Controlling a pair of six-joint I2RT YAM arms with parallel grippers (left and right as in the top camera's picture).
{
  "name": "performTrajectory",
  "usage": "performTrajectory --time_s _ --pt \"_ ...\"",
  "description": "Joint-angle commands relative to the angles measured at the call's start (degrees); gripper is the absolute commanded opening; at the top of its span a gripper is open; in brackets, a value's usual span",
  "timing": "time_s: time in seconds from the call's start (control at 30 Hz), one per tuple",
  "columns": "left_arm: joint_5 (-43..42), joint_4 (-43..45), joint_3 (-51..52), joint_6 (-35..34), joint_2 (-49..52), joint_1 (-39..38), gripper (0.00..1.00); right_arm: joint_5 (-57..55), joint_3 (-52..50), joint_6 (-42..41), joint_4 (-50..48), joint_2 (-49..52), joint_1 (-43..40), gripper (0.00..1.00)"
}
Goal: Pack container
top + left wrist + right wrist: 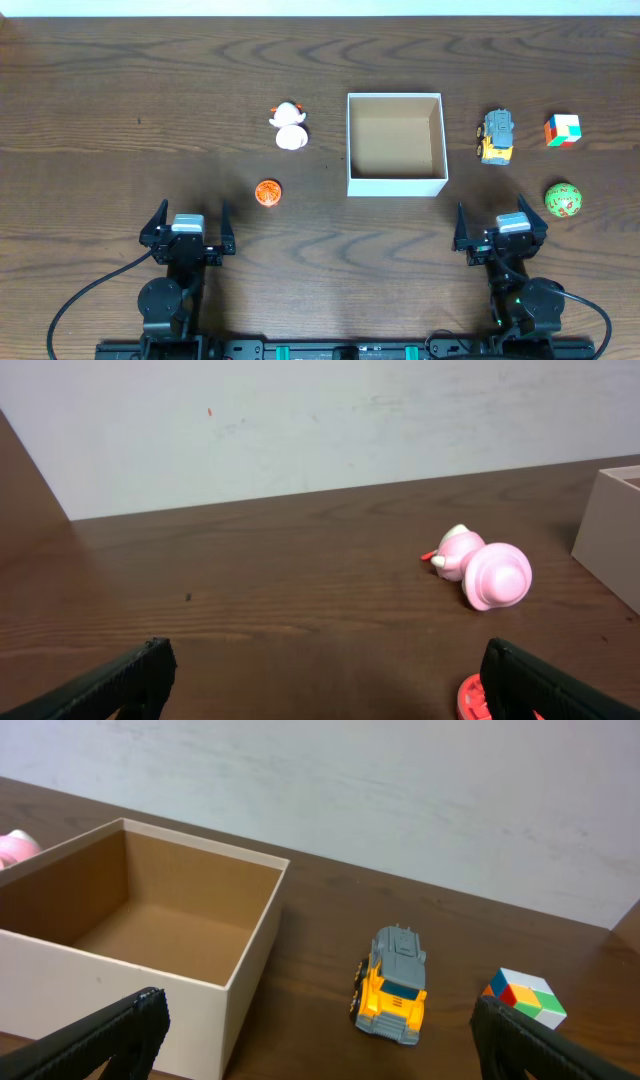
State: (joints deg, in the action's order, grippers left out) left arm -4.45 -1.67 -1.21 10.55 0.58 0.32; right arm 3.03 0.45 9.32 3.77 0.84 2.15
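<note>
both tools stand wide open and empty, the left tool (pixel 192 216) and the right tool (pixel 493 222). the container (pixel 396 186) sits empty in the middle of the desk (pixel 100 100), touching nothing. i think the orange ball (pixel 268 193) or the green ball (pixel 563 200) may roll away if one finger touches it first.

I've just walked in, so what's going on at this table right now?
Two robot arms are set to pack a container, but nothing is packed yet. The container stands empty mid-table. The left gripper and the right gripper are both open near their bases and hold nothing. A pink toy figure and an orange ball lie to the container's left. A yellow truck, a coloured cube and a green ball lie to its right.
</note>
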Motion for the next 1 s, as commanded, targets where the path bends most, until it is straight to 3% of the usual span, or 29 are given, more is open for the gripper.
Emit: performTrajectory --time_s 0.0,0.97 --pt "-0.42 -1.79 0.98 0.55 -0.24 0.26 0.98 0.22 -0.13 0.42 0.20 -0.50 -0.55 0.99" --pt "-0.42 -1.79 0.98 0.55 -0.24 0.26 0.98 0.22 -0.13 0.42 0.20 -0.50 -0.55 0.99"
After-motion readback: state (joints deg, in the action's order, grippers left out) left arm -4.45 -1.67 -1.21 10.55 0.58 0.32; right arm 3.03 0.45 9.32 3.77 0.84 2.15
